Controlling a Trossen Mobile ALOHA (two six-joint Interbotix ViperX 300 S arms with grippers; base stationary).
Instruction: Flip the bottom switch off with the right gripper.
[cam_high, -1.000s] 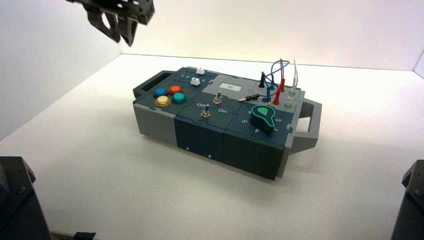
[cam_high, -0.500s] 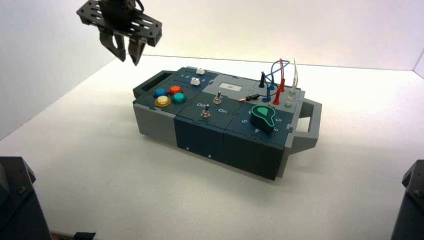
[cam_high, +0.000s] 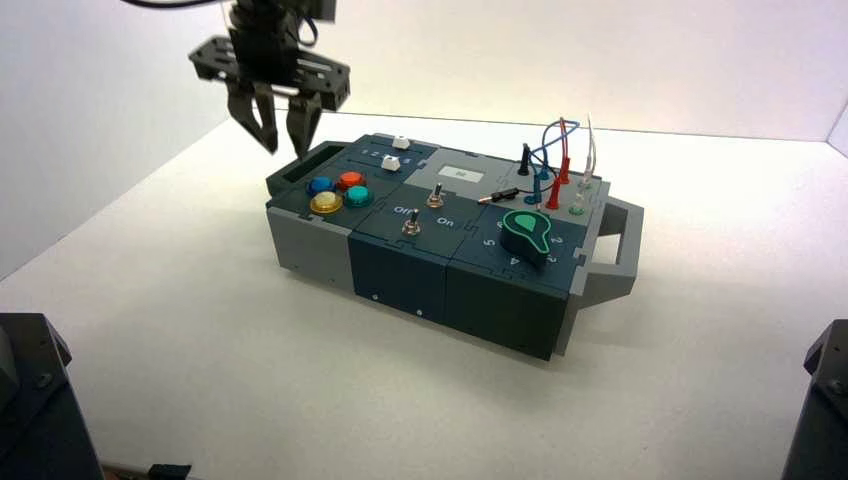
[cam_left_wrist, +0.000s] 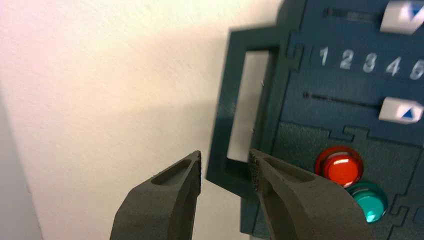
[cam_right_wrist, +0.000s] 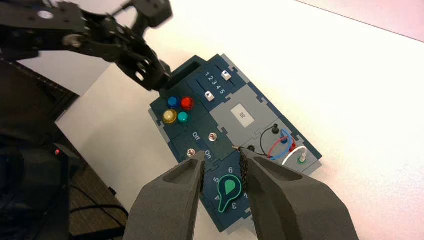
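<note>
A: Left hand (cam_high: 278, 128)?
B: Coming down w/ fingers spread wide over box's (cam_high: 400, 265) left handle end, nr the bench's far-left corner. Moving in to hold the handle.
A: Bottom switch (cam_high: 410, 226)?
B: Sitting nr box's front edge, untouched. Right hand (cam_right_wrist: 221, 161) is hovering high above, fingers spread; approach step. Next: descending, nudging lever.

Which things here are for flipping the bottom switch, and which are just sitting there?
For the job:
- bottom switch
- right end effector, open, high above the box
- left end effector, open, moving in to hold the box's left handle

Just there:
- top switch
- green knob
- coloured buttons
- wires
</note>
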